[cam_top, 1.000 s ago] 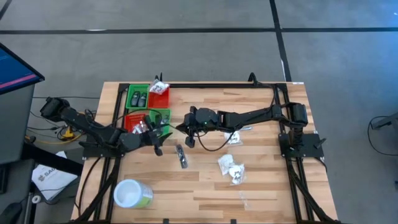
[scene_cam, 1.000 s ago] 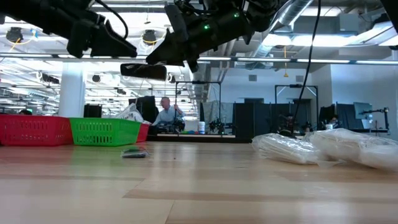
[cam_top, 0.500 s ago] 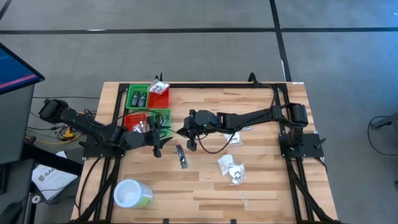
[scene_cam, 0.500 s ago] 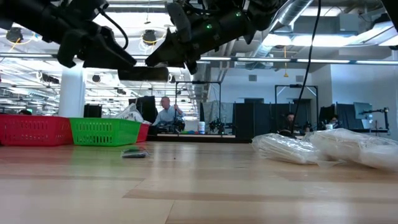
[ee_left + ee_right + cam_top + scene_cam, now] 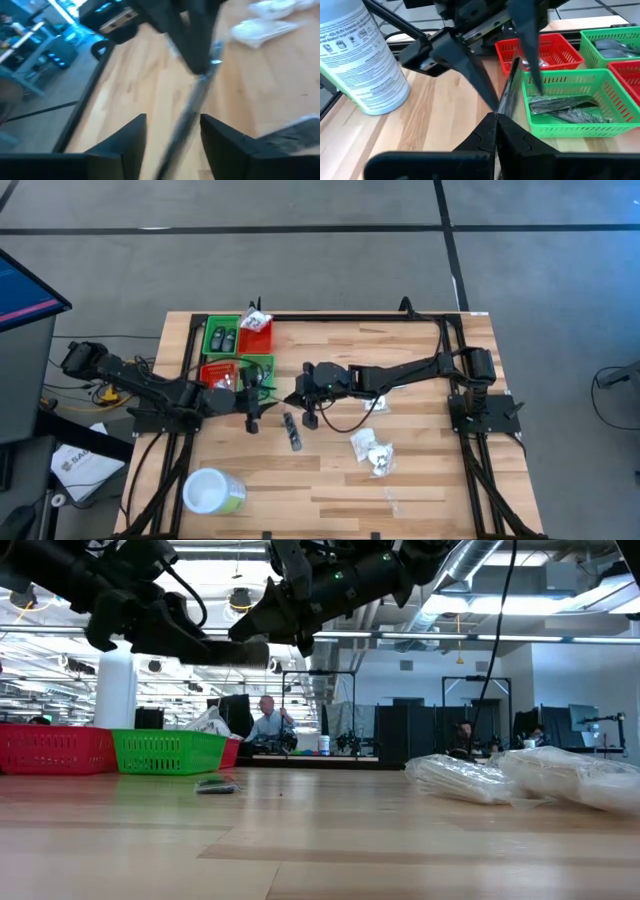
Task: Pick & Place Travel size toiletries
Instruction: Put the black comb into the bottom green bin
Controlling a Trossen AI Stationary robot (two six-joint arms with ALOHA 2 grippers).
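A slim dark tube (image 5: pixel 509 90), one of the toiletries, hangs in the air between my two grippers, just in front of the bins. My right gripper (image 5: pixel 496 124) is shut on its near end. My left gripper (image 5: pixel 172 142) is open; its fingers stand on either side of the tube's (image 5: pixel 192 102) free end without touching it. A second dark tube (image 5: pixel 291 430) lies flat on the table in front of the grippers. White crinkly packets (image 5: pixel 372 452) lie on the table's right half. More dark tubes (image 5: pixel 570 114) lie in a green bin (image 5: pixel 600 117). My right gripper pinches one end of the slim tube (image 5: pixel 500 111) between its two shut fingertips. The fingers lie nearly level and point toward the table's left side, in line with the tube. The tube sticks out past them toward my left gripper, clear of the table.
Two green and two red bins (image 5: pixel 238 352) stand at the far left. A white-lidded green tub (image 5: pixel 212 492) stands near the front left corner. More packets (image 5: pixel 520 778) lie on the right. Bare wood stretches along the table's front and middle.
My left gripper has turned and tipped at the wrist and come in over the tube's free end, so its fingers now stand either side of it. My right gripper has stayed shut on the tube, nearly in place.
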